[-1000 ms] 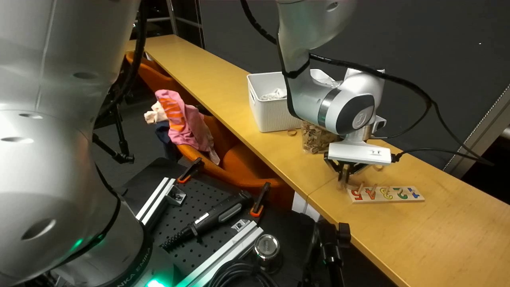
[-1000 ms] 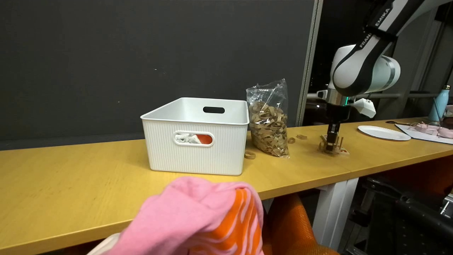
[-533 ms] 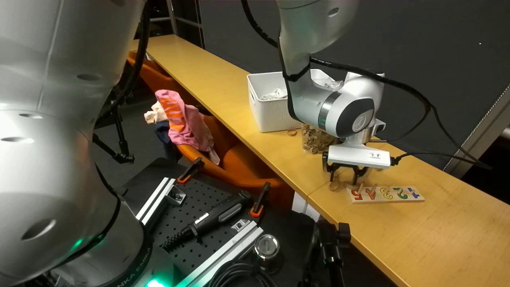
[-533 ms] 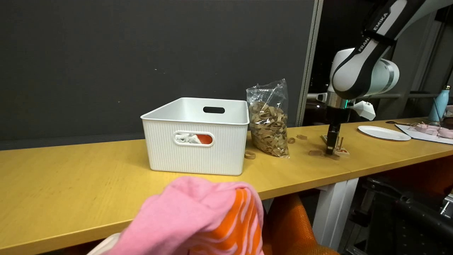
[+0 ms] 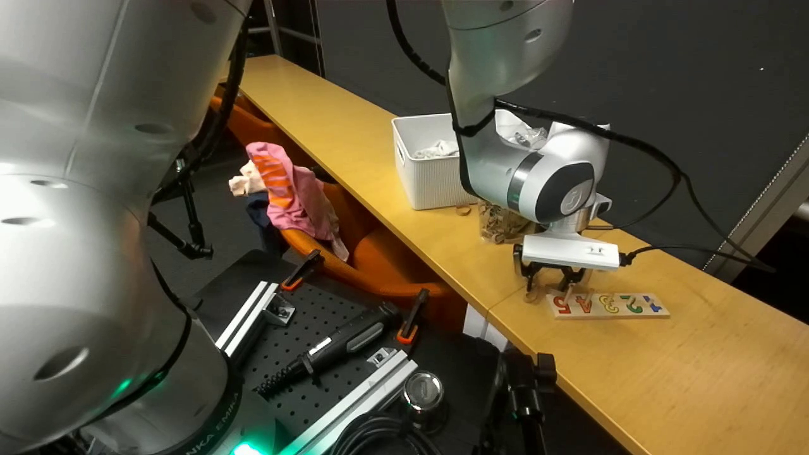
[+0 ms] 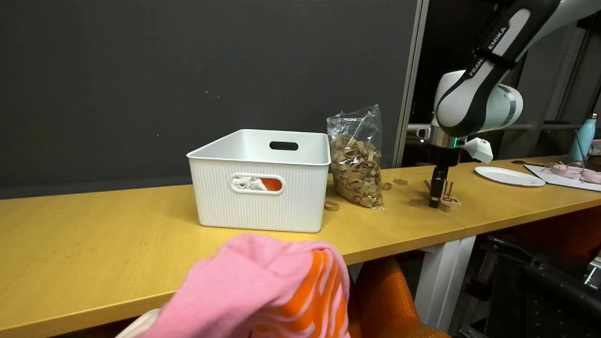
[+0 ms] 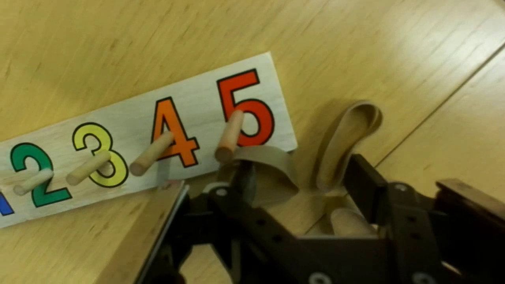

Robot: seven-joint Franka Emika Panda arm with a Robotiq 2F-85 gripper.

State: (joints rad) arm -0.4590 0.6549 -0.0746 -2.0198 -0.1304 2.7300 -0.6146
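My gripper is open above the tabletop, its two black fingers apart. Nothing is clamped between them. Close to the left finger a tan loop arches beside the board; whether the finger is inside it, I cannot tell. Another tan loop lies by the right finger. Part of a further tan piece shows low between the fingers. The pale wooden board carries coloured numbers and pegs, and its red 5 end is nearest the gripper. In both exterior views the gripper stands low by the board.
A clear bag of tan loops stands beside a white basket, with loose loops near it. A white plate lies further along the table. Pink cloth hangs over an orange chair at the table's edge.
The jaws, close together a second ago around something tan, have spread apart. Tan loops now lie on the table there. The gripper has shifted a little, and the board has slid slightly.
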